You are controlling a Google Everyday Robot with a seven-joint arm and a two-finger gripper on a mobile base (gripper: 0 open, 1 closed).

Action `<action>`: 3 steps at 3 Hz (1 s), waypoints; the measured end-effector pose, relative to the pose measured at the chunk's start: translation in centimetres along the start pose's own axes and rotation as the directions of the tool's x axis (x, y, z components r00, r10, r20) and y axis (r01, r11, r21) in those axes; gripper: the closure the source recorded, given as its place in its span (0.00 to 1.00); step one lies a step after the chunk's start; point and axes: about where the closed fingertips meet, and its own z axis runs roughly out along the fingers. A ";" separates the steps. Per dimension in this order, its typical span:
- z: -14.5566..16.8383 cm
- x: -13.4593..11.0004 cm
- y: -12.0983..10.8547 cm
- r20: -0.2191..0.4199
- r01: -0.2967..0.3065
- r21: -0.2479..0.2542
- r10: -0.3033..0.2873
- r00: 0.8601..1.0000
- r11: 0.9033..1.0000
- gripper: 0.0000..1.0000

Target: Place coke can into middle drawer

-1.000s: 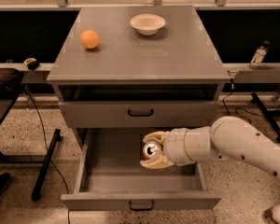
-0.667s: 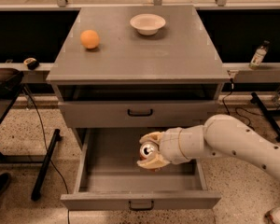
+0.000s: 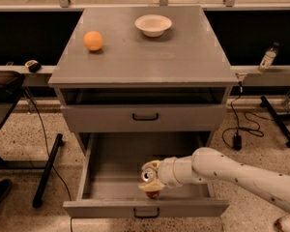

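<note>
The middle drawer (image 3: 111, 178) is pulled open at the bottom of the grey cabinet, a wide shallow tray with a small dark handle on its front. My gripper (image 3: 150, 181) reaches in from the right and sits low inside the drawer, near its front wall and just right of centre. It is shut on the coke can (image 3: 152, 193). The can's silver top faces the camera between the cream fingers (image 3: 152, 166), and a bit of red shows below them. The can's lower end is close to the drawer floor; I cannot tell if it touches.
The upper drawer front (image 3: 145, 117) with a black handle is shut above. An orange ball (image 3: 93, 40) and a white bowl (image 3: 153, 24) sit on the cabinet top. A black stand (image 3: 47, 170) is on the floor to the left, and cables (image 3: 241, 124) lie to the right.
My gripper has moved with the can down and toward the drawer's front, a little to the left. The drawer, ball and bowl have not moved.
</note>
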 end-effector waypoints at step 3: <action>5.2 5.8 0.2 0.076 -0.159 0.066 0.154 0.985 0.985 1.00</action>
